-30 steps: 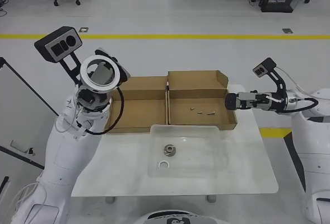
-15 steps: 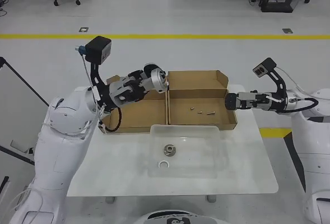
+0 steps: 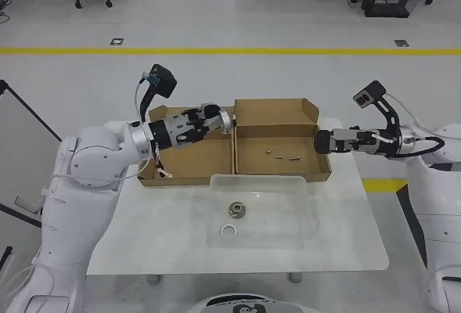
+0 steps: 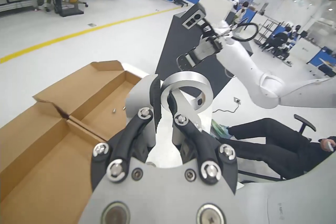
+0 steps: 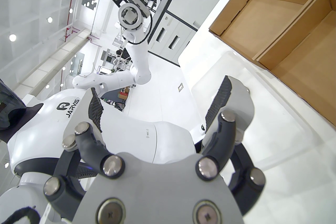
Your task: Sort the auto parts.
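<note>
**Left end effector holds a metal ring beyond the tray**

The left end effector [image 4: 162,89] is closed narrowly on a silver metal split ring [image 4: 185,76], its fingers pinching the ring's wall. It hangs beyond the far-left corner of the clear plastic tray [image 3: 214,185], above the line where two open cardboard boxes meet.

The left box [image 3: 187,160] and the right box [image 3: 253,160] sit side by side just beyond the tray's far rim. A few small screws [image 3: 285,155] lie on the right box's floor.

Inside the tray, in its left half, lies a round grey gear-like part [image 3: 235,208]. A white C-shaped clip [image 3: 228,229] lies on the robot's side of it.

The right end effector [image 5: 160,86] is spread wide with nothing between its fingers. It is beyond the tray's far-right corner, at the right box's outer wall. Tray and boxes rest on the white tabletop [image 3: 347,235].
</note>
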Motion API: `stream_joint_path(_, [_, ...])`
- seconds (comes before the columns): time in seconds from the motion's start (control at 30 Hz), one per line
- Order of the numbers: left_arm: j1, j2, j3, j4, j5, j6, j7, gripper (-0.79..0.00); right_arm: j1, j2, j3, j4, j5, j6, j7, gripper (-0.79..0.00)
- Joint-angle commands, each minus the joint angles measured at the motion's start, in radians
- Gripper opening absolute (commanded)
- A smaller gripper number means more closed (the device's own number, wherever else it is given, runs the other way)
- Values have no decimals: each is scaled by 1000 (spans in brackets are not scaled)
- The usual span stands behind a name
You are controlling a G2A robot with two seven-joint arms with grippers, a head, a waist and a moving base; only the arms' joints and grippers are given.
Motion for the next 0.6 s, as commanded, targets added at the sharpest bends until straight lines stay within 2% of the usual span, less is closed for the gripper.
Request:
stream_joint_path(0.0, [-5,2,3,7,16,7,-3,-785,0,0,0,0,0,0,0,0])
stream_joint_path(0.23, [-52,10,32,61,143,16,-52,-785,0,0,0,0,0,0,0,0])
stream_joint_path(0.57, [-257,-2,173,309,243,12,-156,-785,0,0,0,0,0,0,0,0])
